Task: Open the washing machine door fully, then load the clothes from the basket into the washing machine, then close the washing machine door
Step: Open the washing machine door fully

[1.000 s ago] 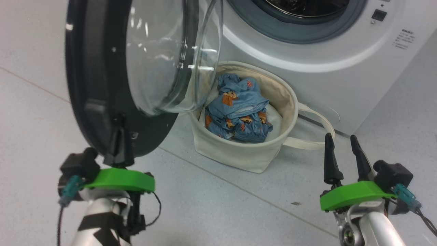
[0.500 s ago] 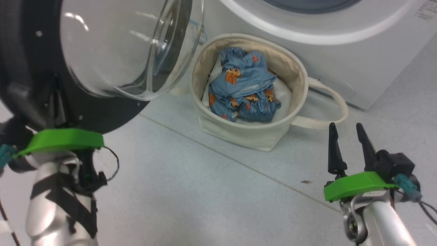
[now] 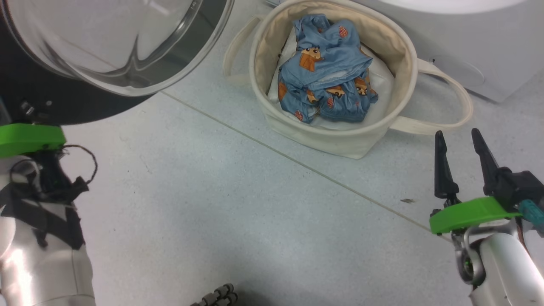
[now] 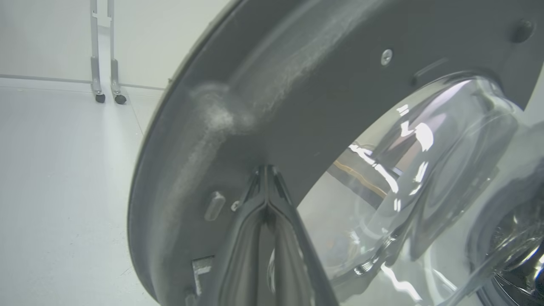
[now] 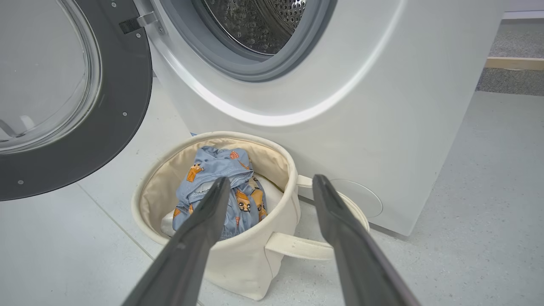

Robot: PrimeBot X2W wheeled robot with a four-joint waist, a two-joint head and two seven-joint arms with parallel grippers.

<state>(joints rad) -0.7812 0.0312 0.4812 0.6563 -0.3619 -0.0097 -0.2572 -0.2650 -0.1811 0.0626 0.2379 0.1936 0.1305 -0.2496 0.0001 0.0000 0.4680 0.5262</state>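
Head view: the clothes [image 3: 329, 80] lie in the basket [image 3: 331, 142], ahead-left of my right jaws, which are apart and empty. Left wrist view: my left jaws are together, tips against the washing machine door [image 4: 340, 63]. Right wrist view: basket straight ahead; right jaws nearer.

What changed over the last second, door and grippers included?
The washing machine door swung further left, clear of the basket, with the shut left gripper tips at its inner rim; the head view also tilted down. The right gripper stays open and empty short of the basket; the clothes still lie inside it.
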